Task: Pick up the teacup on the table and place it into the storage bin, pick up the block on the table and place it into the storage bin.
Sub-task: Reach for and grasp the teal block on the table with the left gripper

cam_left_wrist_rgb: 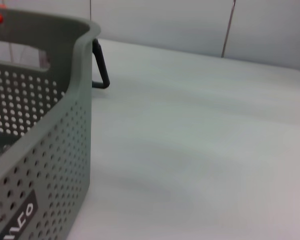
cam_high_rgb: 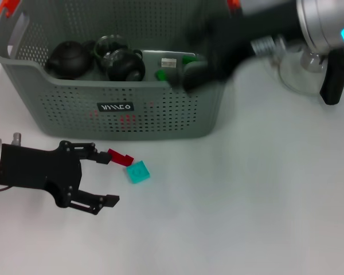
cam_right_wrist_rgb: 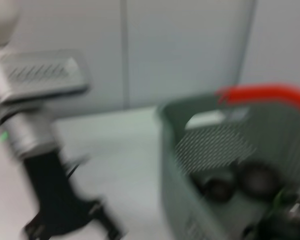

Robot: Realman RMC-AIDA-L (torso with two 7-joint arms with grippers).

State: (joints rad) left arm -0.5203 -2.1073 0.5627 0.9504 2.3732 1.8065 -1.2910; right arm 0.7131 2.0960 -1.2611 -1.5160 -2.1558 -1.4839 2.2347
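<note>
The grey-green storage bin (cam_high_rgb: 160, 117) stands at the back of the table. Inside it lie a black teapot (cam_high_rgb: 69, 58), a dark round vessel that looks like the teacup (cam_high_rgb: 126, 66), and some green pieces (cam_high_rgb: 161, 74). My right gripper (cam_high_rgb: 190, 75) is a dark blur over the bin's right end. On the table in front of the bin lie a red block (cam_high_rgb: 122, 158) and a teal block (cam_high_rgb: 139, 172). My left gripper (cam_high_rgb: 108, 179) is open and low over the table just left of both, its far fingertip still higher than the red block.
A glass vessel (cam_high_rgb: 298, 71) stands to the right of the bin, partly behind my right arm. The bin has orange handle clips (cam_high_rgb: 8, 6) and a black label (cam_high_rgb: 116, 106). White table stretches out in front and to the right.
</note>
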